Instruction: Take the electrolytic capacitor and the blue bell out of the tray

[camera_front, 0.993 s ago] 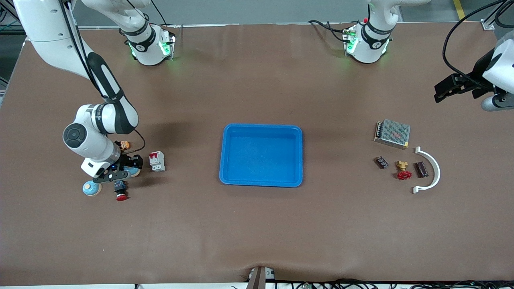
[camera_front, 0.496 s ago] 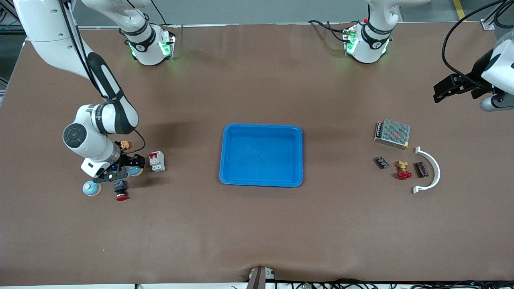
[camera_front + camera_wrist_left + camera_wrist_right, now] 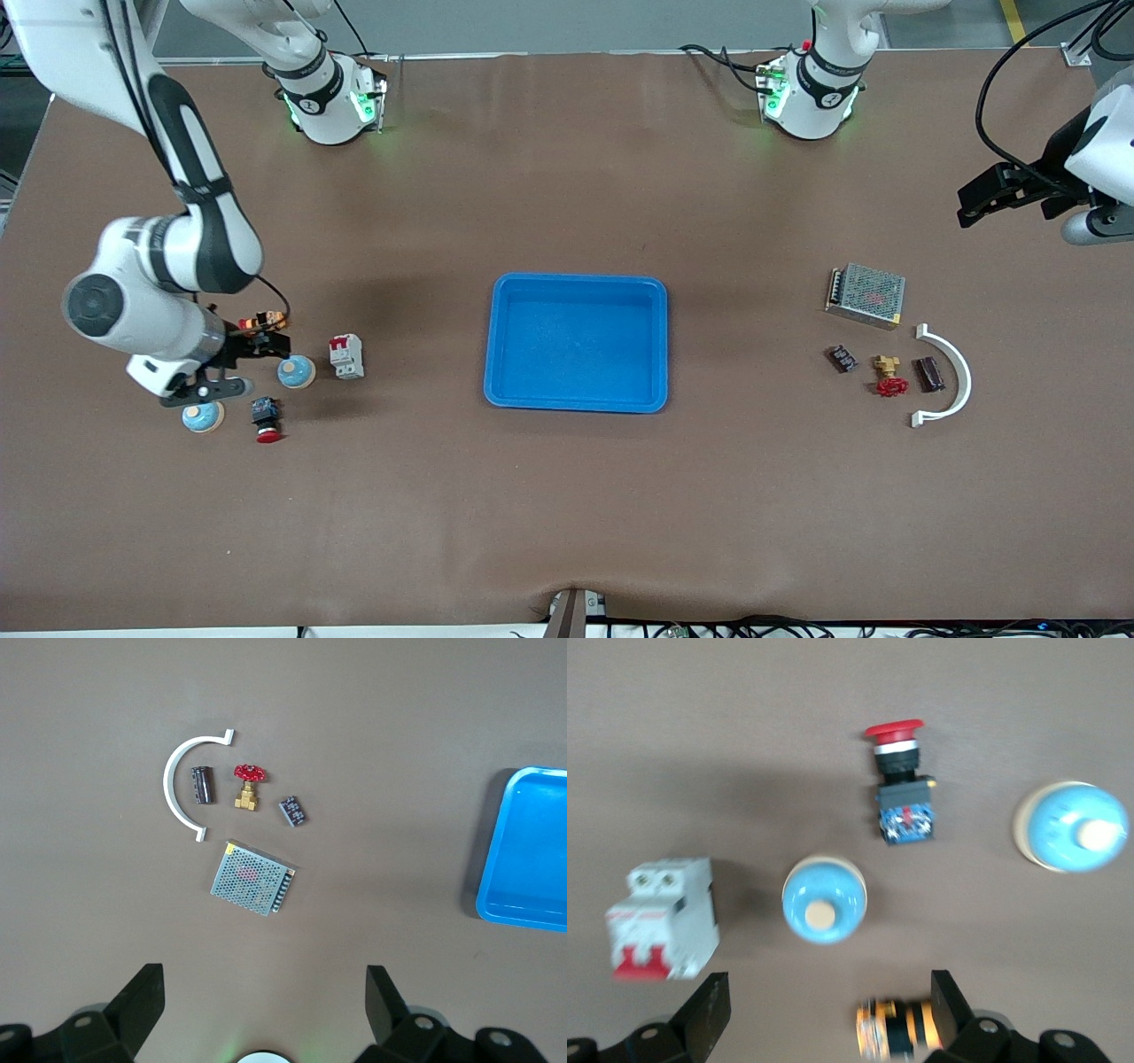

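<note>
Front view shows tray (image 3: 576, 343) empty, blue bell (image 3: 296, 372) on desk beside open right gripper (image 3: 226, 365); smooth, light dome, likely slippery, best gripped across its rim.

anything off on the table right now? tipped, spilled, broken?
Nothing stands out. The tray sits flat and empty. Two blue bells stand upright under the open right gripper. Parts near the mesh box look intact. The left gripper waits, open.

A robotics lab: two white robot arm bases (image 3: 330, 97) bolted along the far edge of a wide brown-covered table (image 3: 567, 496), black cables (image 3: 1019, 106) trailing beside it, and small electrical parts laid out, such as a grey metal mesh box (image 3: 866, 295).
</note>
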`<action>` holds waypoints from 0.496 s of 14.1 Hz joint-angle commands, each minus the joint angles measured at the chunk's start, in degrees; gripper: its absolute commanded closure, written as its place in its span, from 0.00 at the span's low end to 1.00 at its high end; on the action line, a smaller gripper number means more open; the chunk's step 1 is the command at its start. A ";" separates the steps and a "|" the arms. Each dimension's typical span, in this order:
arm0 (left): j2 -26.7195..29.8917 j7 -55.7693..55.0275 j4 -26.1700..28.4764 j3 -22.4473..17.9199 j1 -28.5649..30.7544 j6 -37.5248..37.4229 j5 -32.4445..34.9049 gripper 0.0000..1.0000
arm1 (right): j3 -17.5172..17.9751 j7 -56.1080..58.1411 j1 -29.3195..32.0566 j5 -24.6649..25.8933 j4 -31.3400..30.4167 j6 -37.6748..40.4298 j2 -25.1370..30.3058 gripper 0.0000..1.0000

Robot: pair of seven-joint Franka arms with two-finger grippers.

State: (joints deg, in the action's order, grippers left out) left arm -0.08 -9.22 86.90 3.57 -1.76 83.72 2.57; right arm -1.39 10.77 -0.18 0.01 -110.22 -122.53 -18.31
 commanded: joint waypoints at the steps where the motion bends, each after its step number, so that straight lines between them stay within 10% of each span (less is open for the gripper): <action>1: 0.08 1.04 -0.24 -0.40 -0.09 -0.13 -1.16 0.00 | 0.69 0.39 1.14 0.52 0.17 9.12 9.58 0.00; 7: 0.26 1.04 -0.33 -0.40 -0.18 -0.22 -1.07 0.00 | 0.52 -0.13 1.32 0.78 18.17 32.07 12.86 0.00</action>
State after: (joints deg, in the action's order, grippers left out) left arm -0.12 -9.21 86.95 3.57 -1.74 83.71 2.56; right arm -1.43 10.76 0.26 0.04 -98.39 -95.12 -3.92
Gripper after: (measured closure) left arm 0.000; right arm 0.000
